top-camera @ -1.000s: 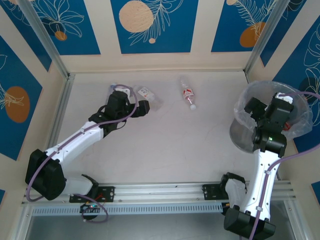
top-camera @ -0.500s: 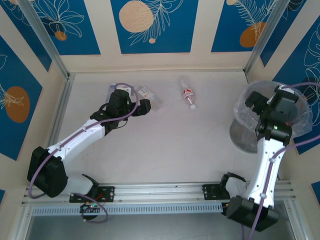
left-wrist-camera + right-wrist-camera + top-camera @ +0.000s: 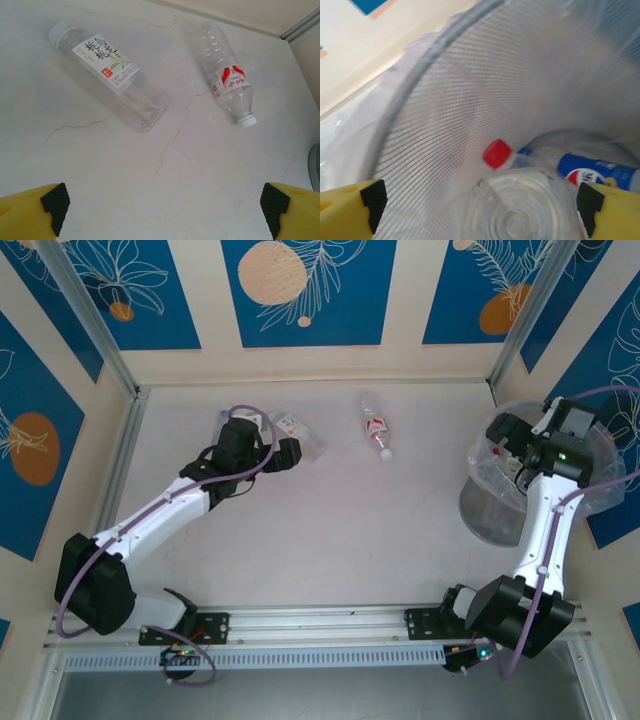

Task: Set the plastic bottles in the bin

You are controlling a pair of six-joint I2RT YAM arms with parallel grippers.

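Three clear plastic bottles lie on the table. One has a white label (image 3: 298, 435) (image 3: 112, 70); another has a red-and-white label (image 3: 375, 427) (image 3: 227, 82). My left gripper (image 3: 285, 455) (image 3: 165, 205) is open just short of the white-label bottle, nothing between its fingers. My right gripper (image 3: 510, 440) (image 3: 480, 200) hangs open over the bin (image 3: 490, 505) (image 3: 445, 100). Below it inside the bin a clear bottle's round base (image 3: 520, 207) faces up, touching neither finger. Deeper in the bin lie a red-capped bottle (image 3: 496, 153) and a blue-labelled one (image 3: 595, 172).
The bin stands at the table's right edge against the blue-and-cream wall (image 3: 610, 360). A metal rail (image 3: 320, 620) runs along the near edge by the arm bases. Bare marble-look table (image 3: 350, 530) spreads between the arms.
The right arm has dipped and swung its wrist farther over the bin toward the back right. The left arm has hardly moved.
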